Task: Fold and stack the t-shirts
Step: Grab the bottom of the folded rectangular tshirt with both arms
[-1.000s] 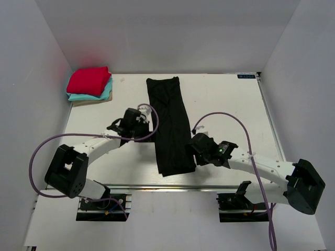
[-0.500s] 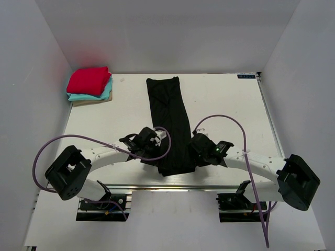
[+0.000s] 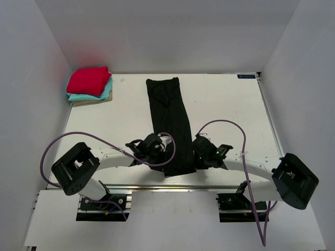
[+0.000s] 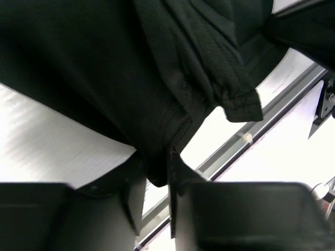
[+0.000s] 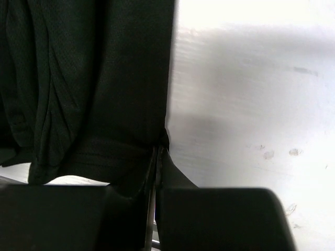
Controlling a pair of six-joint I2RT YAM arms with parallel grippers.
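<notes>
Where the black shirt (image 3: pixel 168 120) lies lengthwise down the middle of the table (image 3: pixel 230 110), its lower end is pinched: the left gripper (image 4: pixel 168 166) has jaws clamped on the left corner, the right gripper (image 5: pixel 156 157) on the right hem. At upper left, a red shirt (image 3: pixel 88 80) tops a teal shirt (image 3: pixel 102 94) and a tan shirt (image 3: pixel 84 103).

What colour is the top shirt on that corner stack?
The top shirt is red; the top external view shows it best.
</notes>
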